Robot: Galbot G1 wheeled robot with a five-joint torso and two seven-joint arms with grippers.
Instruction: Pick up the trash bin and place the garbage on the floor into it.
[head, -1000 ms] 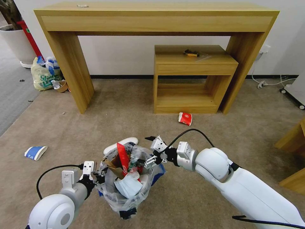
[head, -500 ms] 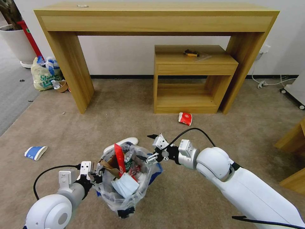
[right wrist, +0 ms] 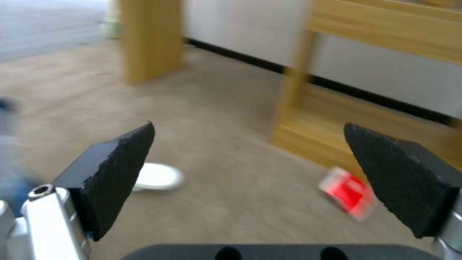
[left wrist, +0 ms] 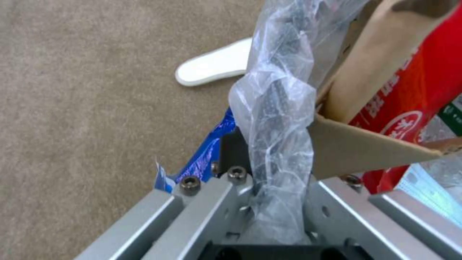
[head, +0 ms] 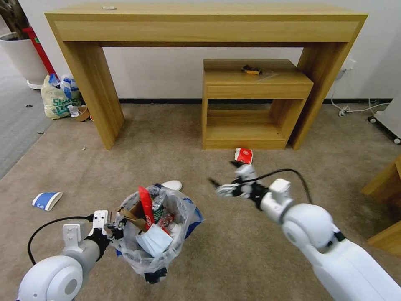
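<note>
The trash bin [head: 152,234], a small black bin lined with a crinkly clear plastic bag [left wrist: 279,119] bearing blue patches, is seen in the head view low and left of centre, above the beige carpet floor [head: 234,259]. It is filled with garbage: a red wrapper [head: 146,201] standing upright, a piece of brown cardboard [left wrist: 366,144], a folded white item [head: 153,240] and crumpled film. The bin is held at its near-left rim by the left gripper [head: 112,228], whose fingers [left wrist: 212,202] are clenched on the rim and the bunched bag, as the left wrist view shows at close range. A white foam insole [head: 172,184] lies on the floor just beyond the bin, partly hidden by the bag.

The right gripper [head: 229,179] is held in the air to the right of the bin and apart from it, with its black fingers [right wrist: 120,162] spread wide and nothing between them. Beyond it, a red wrapper packet [head: 243,155] lies on the carpet in front of the small wooden shelf unit [head: 255,104]; the same packet [right wrist: 350,192] appears blurred in the right wrist view. A blue-white cup [head: 46,200] lies on its side on the carpet well to the left.

A long wooden desk [head: 204,25] stands against the wall, with the shelf unit set under its right half. At the far left, beside the desk leg, a yellowish-green tied bag [head: 60,98] rests near a white planter [head: 21,54]. A white cable [head: 355,109] runs along the floor at the right wall.
</note>
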